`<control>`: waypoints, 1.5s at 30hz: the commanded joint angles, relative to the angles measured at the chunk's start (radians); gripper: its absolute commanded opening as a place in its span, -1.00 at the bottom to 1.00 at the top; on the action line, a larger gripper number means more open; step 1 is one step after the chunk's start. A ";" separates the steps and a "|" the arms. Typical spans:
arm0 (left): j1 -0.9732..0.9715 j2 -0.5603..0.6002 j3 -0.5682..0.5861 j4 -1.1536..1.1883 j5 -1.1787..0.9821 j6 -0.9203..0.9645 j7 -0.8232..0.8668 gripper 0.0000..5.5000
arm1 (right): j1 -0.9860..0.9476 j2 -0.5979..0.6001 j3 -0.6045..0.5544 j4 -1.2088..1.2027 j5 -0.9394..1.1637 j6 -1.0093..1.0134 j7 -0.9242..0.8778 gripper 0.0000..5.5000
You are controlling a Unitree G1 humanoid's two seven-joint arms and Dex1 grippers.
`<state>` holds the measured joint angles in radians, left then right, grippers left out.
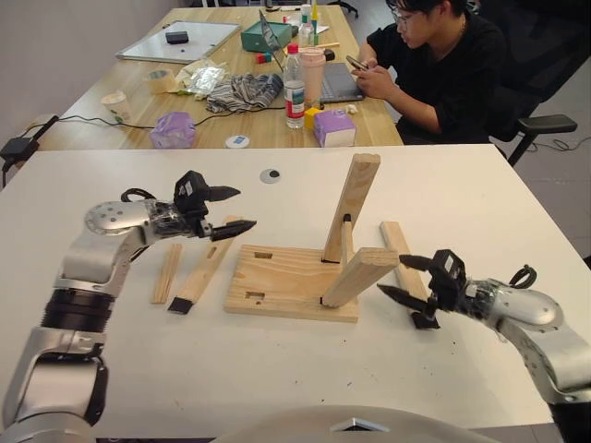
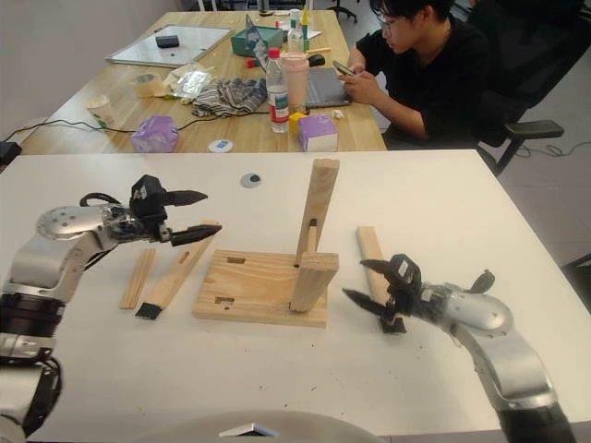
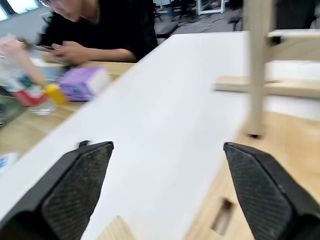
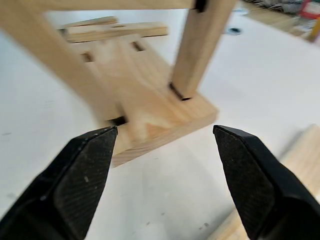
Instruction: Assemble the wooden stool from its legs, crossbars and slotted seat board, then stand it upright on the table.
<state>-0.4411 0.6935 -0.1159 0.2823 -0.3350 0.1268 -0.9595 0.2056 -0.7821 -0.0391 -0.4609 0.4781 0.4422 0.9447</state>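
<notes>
Your seat board (image 1: 277, 277) lies flat mid-table, with an upright leg (image 1: 353, 205) and a leaning leg (image 1: 360, 275) standing at its right side. Your left gripper (image 1: 246, 209), fingers spread, hovers just left of the board over two loose sticks (image 1: 205, 268). Your right gripper (image 1: 391, 274), also spread, sits just right of it at a loose leg (image 1: 397, 242).

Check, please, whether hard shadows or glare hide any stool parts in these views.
Left eye view: even light, a faint shadow along the seat board. Right wrist view: its slots show dark, no glare. Left wrist view: the white table is bright, without hotspots.
</notes>
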 commanded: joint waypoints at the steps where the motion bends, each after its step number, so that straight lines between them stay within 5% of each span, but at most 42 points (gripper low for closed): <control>1: -0.069 -0.101 -0.038 0.273 0.190 -0.233 0.152 0.48 | 0.045 -0.124 0.006 -0.107 0.125 0.134 0.136 0.29; 5: -0.172 -0.160 -0.103 0.578 0.379 -0.434 0.286 0.48 | 0.009 -0.106 0.119 -0.123 0.095 0.177 0.130 0.29; 12: -0.225 -0.217 -0.162 0.808 0.501 -0.582 0.243 0.48 | -0.118 0.051 0.348 0.014 -0.039 0.232 -0.012 0.29; 18: -0.185 -0.180 -0.151 0.841 0.493 -0.608 0.120 0.48 | -0.198 0.221 0.319 0.202 -0.174 0.133 -0.235 0.29; 25: -0.045 -0.218 -0.071 0.610 0.298 -0.484 -0.102 0.48 | -0.292 0.365 0.273 0.341 -0.231 -0.001 -0.354 0.29; 31: 0.120 -0.250 -0.072 0.226 0.210 -0.269 -0.104 0.48 | -0.457 0.508 0.311 0.516 -0.272 -0.053 -0.379 0.29; 45: 0.236 -0.146 0.009 0.083 0.211 -0.205 -0.049 0.48 | -0.154 0.116 0.138 0.164 -0.206 0.017 -0.103 0.29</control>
<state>-0.2373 0.5235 -0.1092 0.4184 -0.1189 -0.0885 -0.9925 0.0376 -0.6158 0.0985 -0.2528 0.2859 0.4722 0.8300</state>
